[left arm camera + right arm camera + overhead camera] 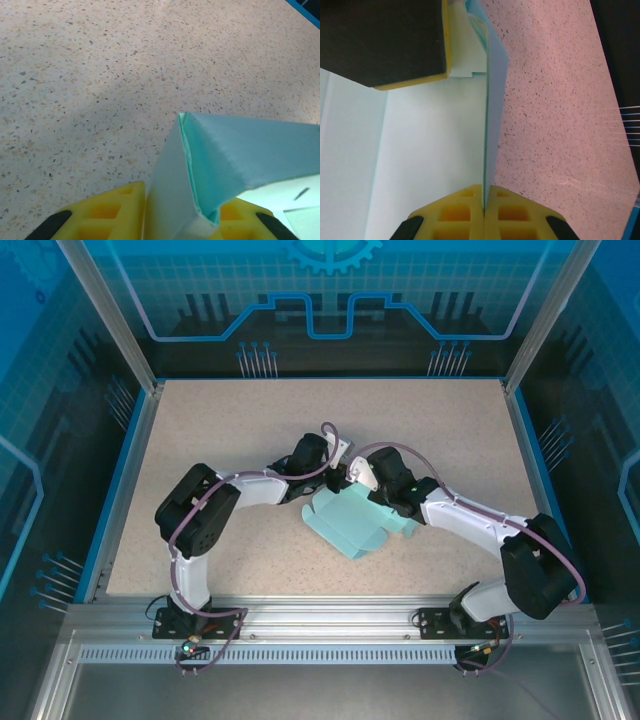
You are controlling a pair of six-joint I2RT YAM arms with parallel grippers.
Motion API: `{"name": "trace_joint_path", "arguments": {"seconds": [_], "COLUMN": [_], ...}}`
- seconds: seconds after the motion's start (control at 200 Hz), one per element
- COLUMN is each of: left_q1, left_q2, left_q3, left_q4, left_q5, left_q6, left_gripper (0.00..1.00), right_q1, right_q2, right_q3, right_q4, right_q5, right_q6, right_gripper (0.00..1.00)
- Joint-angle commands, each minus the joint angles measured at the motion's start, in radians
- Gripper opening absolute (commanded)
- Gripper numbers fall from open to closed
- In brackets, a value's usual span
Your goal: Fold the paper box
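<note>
The paper box is pale cyan card lying partly folded in the middle of the table, with flaps spread toward the front. My left gripper reaches in from the left at its far edge. In the left wrist view the yellow fingers of my left gripper press either side of a raised, doubled corner of the paper box. My right gripper is shut on the thin edge of an upright wall of the paper box. The left gripper's finger shows further along that wall.
The speckled beige table is fenced by a blue rim and clear panels. An aluminium rail with both arm bases runs along the near edge. Both arms crowd the table's centre; the bare surface lies to the back and sides.
</note>
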Motion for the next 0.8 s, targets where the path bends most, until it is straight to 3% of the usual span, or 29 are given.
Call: {"name": "trace_joint_path", "arguments": {"seconds": [0.0,0.205,0.455,0.66,0.795], "left_q1": [0.040,0.039,0.020,0.023,0.025], "left_q2": [0.000,-0.010,-0.032,-0.058,-0.046], "left_q3": [0.000,-0.019,-0.075,-0.132,-0.098], "left_q4": [0.036,0.061,0.083,0.196,0.148], "left_q5": [-0.241,-0.304,-0.362,-0.180,-0.139], "left_q6": [-0.086,-0.159,-0.084,0.024,0.042], "left_gripper": [0.24,0.19,0.16,0.39,0.42], "right_q1": [0.017,0.017,0.013,-0.002,-0.009], "right_q2": [-0.061,-0.060,-0.028,-0.033,-0.046], "right_q3": [0.002,-0.011,-0.012,-0.011,-0.016], "right_q4": [-0.081,-0.078,-0.064,-0.058,-0.058], "right_q5": [-0.160,-0.182,-0.176,-0.198,-0.207], "right_q6": [0.022,0.059,0.095,0.092,0.082], "right_gripper": [0.00,0.00,0.00,0.00,0.00]}}
